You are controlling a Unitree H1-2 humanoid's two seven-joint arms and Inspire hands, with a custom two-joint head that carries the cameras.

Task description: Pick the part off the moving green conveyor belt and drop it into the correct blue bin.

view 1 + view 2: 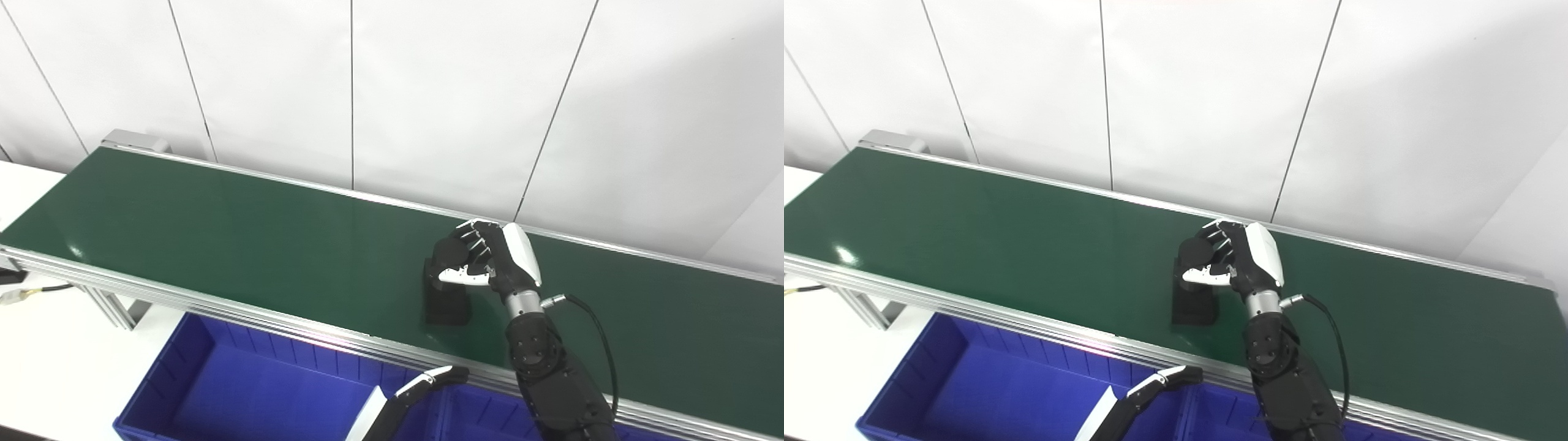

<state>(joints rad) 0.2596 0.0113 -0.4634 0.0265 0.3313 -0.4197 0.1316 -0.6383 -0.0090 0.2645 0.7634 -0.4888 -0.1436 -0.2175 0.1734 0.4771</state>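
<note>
Black and blocky, the dark rectangular part (447, 306) sits on the green conveyor belt (245, 239) at about five o'clock of the belt's middle, near its front aluminium rail (202, 304). The right robot hand (484, 257) is curled over the part's far top end, white thumb across the near face and fingers wrapped behind; it looks to be grasping the part, though dark fingers against dark plastic make firm contact hard to confirm.

To do this step well, the grip should be snug before any lift, then the lift should go straight up so the part clears the belt rather than dragging along it.

At six o'clock lies the front rail, with the blue plastic bin (202, 373) just beyond and below it. The left robot hand (429, 380) waits over the bin area with fingers extended, holding nothing, close under the likely carry path. Toward nine o'clock the belt is bare.
</note>
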